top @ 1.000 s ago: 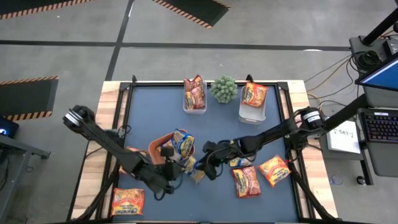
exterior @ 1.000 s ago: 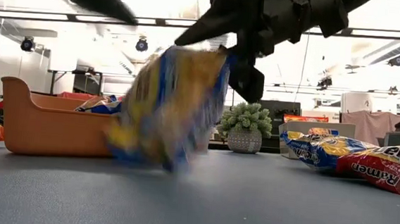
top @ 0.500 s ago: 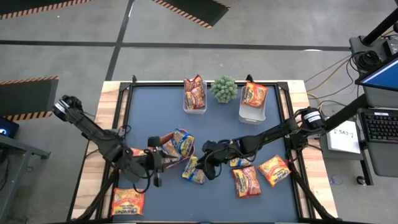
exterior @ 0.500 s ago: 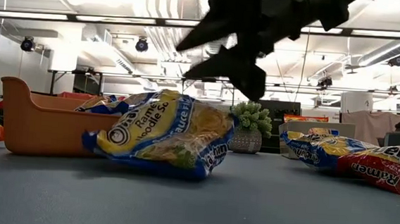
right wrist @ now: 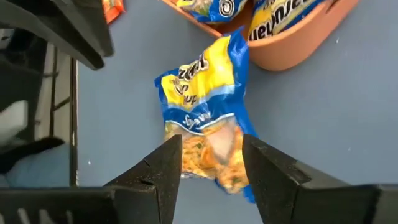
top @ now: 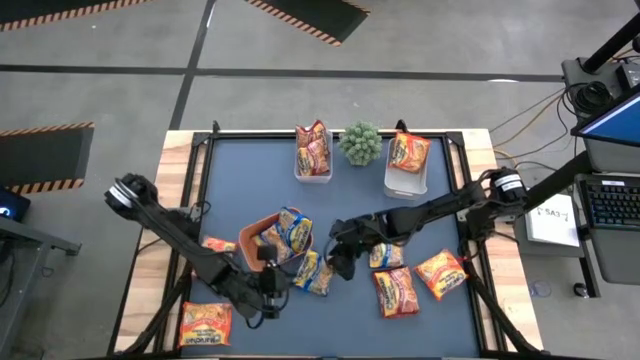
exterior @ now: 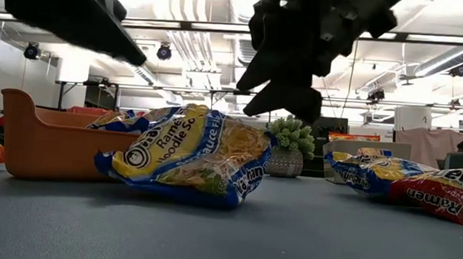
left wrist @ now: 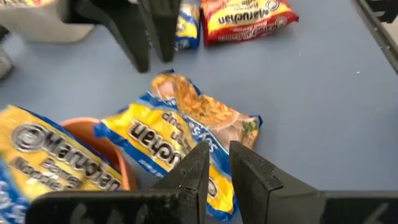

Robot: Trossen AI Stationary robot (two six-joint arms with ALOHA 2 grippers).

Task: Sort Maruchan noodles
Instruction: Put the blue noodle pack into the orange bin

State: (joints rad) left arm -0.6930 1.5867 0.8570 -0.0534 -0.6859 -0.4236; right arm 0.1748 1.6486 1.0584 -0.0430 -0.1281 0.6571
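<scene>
A yellow-and-blue noodle packet (top: 312,272) (exterior: 189,155) lies flat on the blue table, just right of the orange tray (top: 255,232). The tray holds more yellow-and-blue packets (top: 292,228). My right gripper (top: 340,264) (right wrist: 211,158) hangs open over the packet's right end, clear above it in the low view (exterior: 287,97). My left gripper (top: 272,290) (left wrist: 217,165) is shut and hovers above the table near the packet's left end (left wrist: 186,137), touching nothing.
Two clear tubs (top: 313,165) (top: 405,175) with packets flank a small potted plant (top: 360,143) at the far edge. Loose packets lie at the right (top: 396,292) (top: 440,273) (top: 385,255) and near the left edge (top: 205,325) (top: 218,245).
The yellow-and-blue packet has dropped from under my right gripper and now lies flat on the table beside the tray. My right gripper has tipped and drawn a little toward the far edge. My left gripper swung toward the tray and came back toward the near edge.
</scene>
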